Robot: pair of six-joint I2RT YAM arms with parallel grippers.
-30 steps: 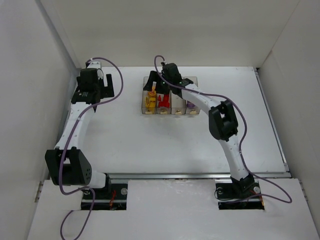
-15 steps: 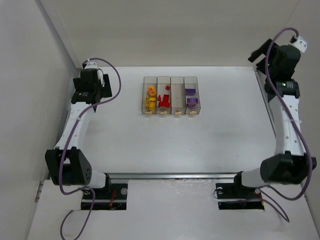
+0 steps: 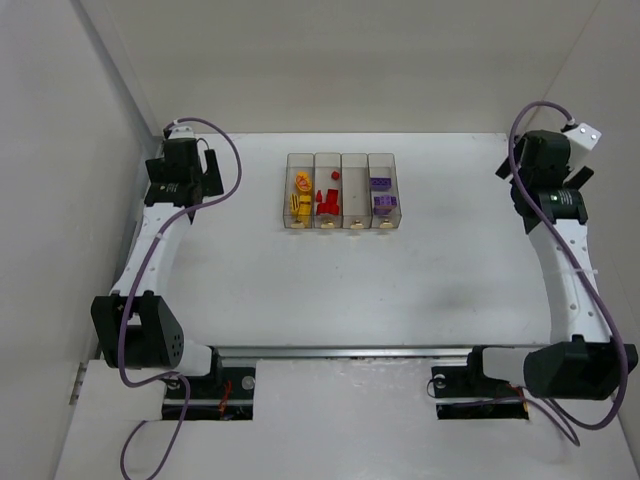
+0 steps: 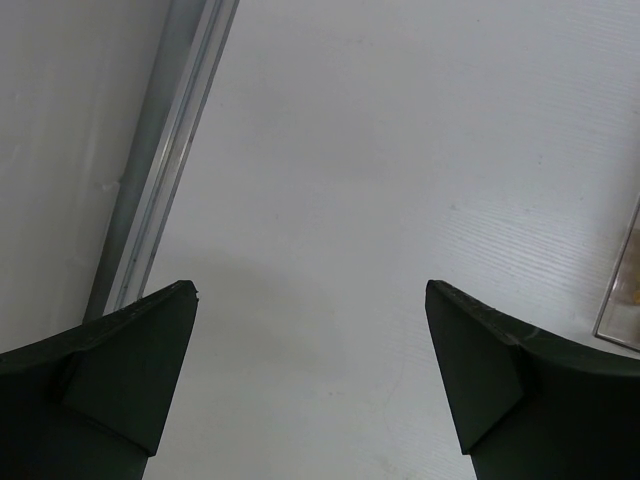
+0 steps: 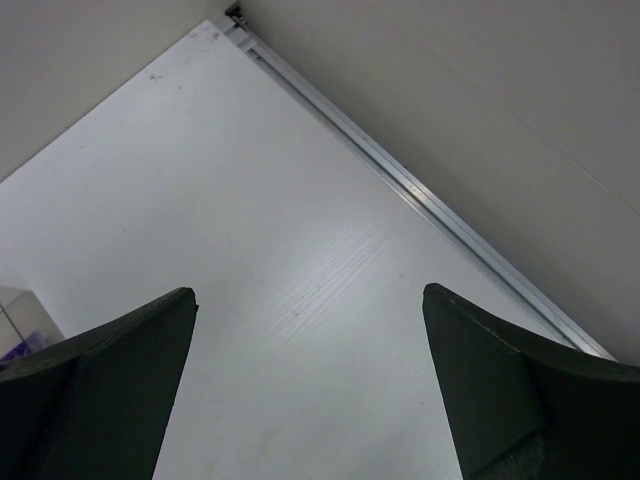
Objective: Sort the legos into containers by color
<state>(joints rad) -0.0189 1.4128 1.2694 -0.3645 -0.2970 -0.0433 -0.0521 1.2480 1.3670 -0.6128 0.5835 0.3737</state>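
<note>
The containers [image 3: 356, 190], a row of clear narrow bins, stand at the back middle of the table. Yellow legos [image 3: 300, 192] lie in the leftmost bin, red legos [image 3: 326, 201] in the second, and purple legos [image 3: 381, 194] in the rightmost. My left gripper [image 3: 205, 180] hangs at the back left, well away from the bins. It is open [image 4: 310, 290] over bare table, with a bin edge [image 4: 622, 300] at the right of its view. My right gripper [image 3: 520, 185] is at the far right, also open [image 5: 310, 295] with nothing between its fingers.
White walls close in the table on the left, back and right. A metal rail [image 4: 165, 170] runs along the left wall's foot and another rail [image 5: 420, 195] along the right wall. A purple-tinted bin corner [image 5: 15, 325] shows at the right wrist view's left edge.
My right arm swung from above the containers out to the far right side of the table, and its gripper opened wider. The left arm has hardly moved.
</note>
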